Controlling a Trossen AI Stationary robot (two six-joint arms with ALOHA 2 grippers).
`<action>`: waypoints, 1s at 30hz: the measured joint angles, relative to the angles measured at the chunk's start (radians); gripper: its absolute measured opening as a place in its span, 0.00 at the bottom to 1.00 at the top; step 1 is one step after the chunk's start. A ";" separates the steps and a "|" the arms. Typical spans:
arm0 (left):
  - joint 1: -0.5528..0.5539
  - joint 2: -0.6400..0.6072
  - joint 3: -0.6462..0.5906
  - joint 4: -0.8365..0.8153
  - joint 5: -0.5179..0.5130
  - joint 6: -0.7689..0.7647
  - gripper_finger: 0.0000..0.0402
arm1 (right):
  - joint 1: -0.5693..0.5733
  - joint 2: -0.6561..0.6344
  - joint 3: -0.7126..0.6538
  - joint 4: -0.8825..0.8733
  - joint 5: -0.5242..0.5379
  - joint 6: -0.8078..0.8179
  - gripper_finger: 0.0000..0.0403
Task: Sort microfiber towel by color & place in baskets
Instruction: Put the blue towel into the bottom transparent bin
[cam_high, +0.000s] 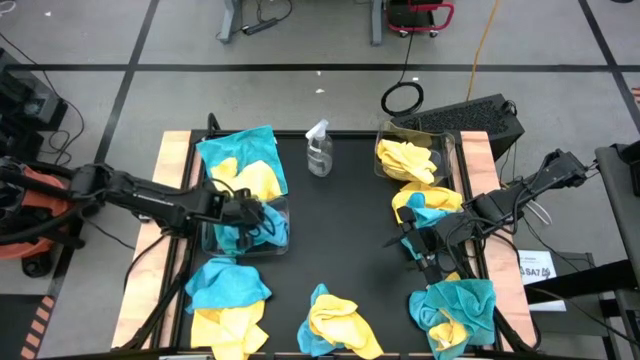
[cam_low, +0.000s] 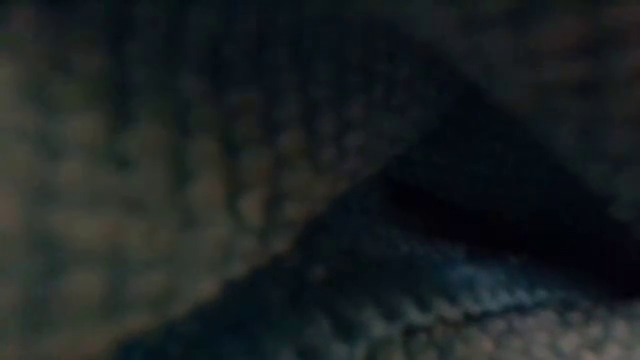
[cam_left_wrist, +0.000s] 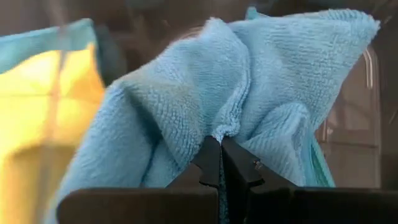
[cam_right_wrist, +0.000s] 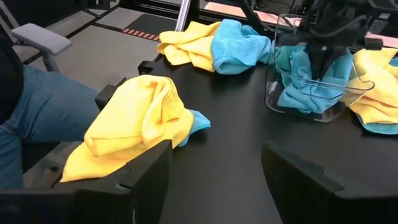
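A teal-blue towel (cam_left_wrist: 249, 93) is pinched in the left gripper (cam_high: 262, 217), whose 2 fingers (cam_left_wrist: 211, 165) are pressed tight together on a fold of the cloth; in the high view this gripper hangs over the left clear basket (cam_high: 283, 243) at about 9 o'clock on the table, and the right wrist view shows the cloth lying down inside that basket, which holds teal fabric. The right gripper (cam_high: 413, 243) sits at about 3 o'clock with its fingers (cam_right_wrist: 140, 180) part open and nothing between them, high over bare mat. Just beside it, toward 2 o'clock, lies a yellow and teal pile (cam_high: 425, 205); the right basket (cam_high: 446, 148) at 1 o'clock holds yellow cloths (cam_high: 407, 160). More mixed piles lie at 11 o'clock (cam_high: 240, 160), 7 o'clock (cam_high: 230, 300), 6 o'clock (cam_high: 335, 325) and 5 o'clock (cam_high: 458, 310). A clear spray bottle (cam_high: 319, 150) stands at 12 o'clock. The table (cam_high: 350, 230) is black with pale wooden side edges, on a grey floor. The low view shows only dark blurred fabric. A person's leg in jeans (cam_right_wrist: 37, 118) shows beyond the table edge.
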 joint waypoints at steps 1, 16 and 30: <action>0.000 0.018 -0.001 0.004 0.003 0.000 0.01 | 0.000 0.000 0.000 0.000 0.000 -0.001 0.60; 0.002 0.150 0.026 0.016 -0.009 -0.018 0.20 | 0.000 0.072 0.000 -0.001 -0.001 -0.012 0.60; 0.002 0.113 0.209 -0.178 0.028 -0.053 0.47 | 0.021 0.071 0.000 0.024 -0.002 -0.026 0.60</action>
